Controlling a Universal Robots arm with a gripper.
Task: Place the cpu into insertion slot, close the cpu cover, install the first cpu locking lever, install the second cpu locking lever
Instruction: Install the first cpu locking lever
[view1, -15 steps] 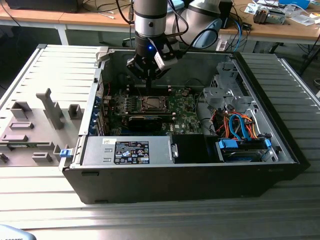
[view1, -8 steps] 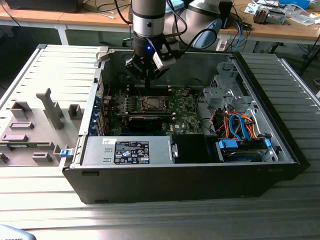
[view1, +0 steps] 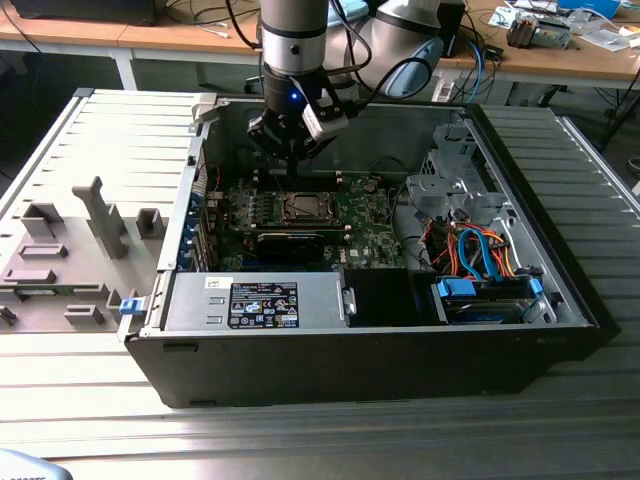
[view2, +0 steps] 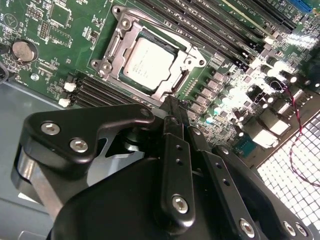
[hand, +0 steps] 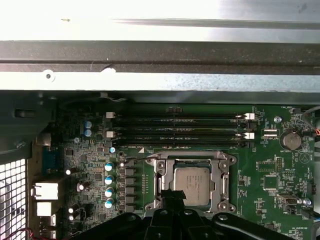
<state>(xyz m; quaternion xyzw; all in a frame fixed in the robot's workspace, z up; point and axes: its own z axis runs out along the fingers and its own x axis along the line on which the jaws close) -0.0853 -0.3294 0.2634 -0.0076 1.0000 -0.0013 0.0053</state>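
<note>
Pressed together, the fingers (view2: 172, 112) formed one narrow black tip with nothing pinched between them, hanging just off the edge of the cover (view2: 116, 44). In the first wrist view that tip (hand: 173, 196) overlapped the cover's (hand: 220, 165) near rail.

That cover lay flat on the slot (view2: 176, 82), its window framing the cpu (view2: 148, 64), which sat square in its seat with the silvery top bare; the first wrist view showed the cpu (hand: 192, 186) the same way. A thin wire lever (view2: 165, 25) ran along one side of the frame.

Taking the socket as the dial's centre in the exterior view, the gripper (view1: 292, 150) hung at about 12 o'clock over the board (view1: 365, 215). Long black memory slots (hand: 177, 129) lay beside the socket, and a coin battery (view2: 21, 49) sat further out on the board. At about 3 o'clock were the drive cage (view1: 450, 190) and orange and blue cables (view1: 480, 255); at about 6 o'clock lay the power supply (view1: 255, 303), all inside the open case (view1: 560, 270).
</note>
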